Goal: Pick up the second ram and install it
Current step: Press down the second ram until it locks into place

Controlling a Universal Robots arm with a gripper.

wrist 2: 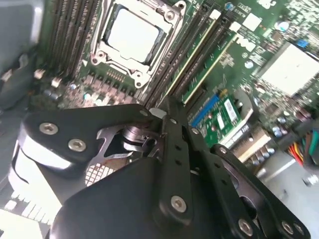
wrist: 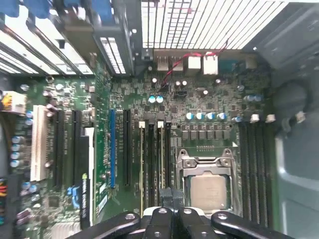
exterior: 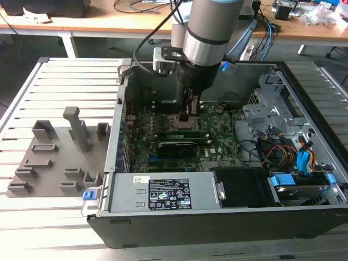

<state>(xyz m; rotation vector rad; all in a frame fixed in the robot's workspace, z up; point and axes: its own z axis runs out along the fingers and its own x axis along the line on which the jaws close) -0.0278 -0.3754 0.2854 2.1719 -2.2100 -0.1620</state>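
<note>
The second ram [wrist: 160, 164] is sitting upright in a memory slot just beside the processor socket [wrist: 209, 186] on the motherboard [wrist: 209, 107]. The tool [wrist: 170, 199] is hovering directly over it with fingers drawn close together, gripping nothing. In the exterior view, the grey holder tray [exterior: 54, 157] is lying on the surface [exterior: 32, 217], well apart.

Arm's gripper [exterior: 186, 115] sat low inside open computer case [exterior: 304, 217], over motherboard [exterior: 217, 136] beside processor socket [exterior: 175, 126]. Grey holder tray [exterior: 49, 163] lay on the exterior view's left, well apart.
</note>
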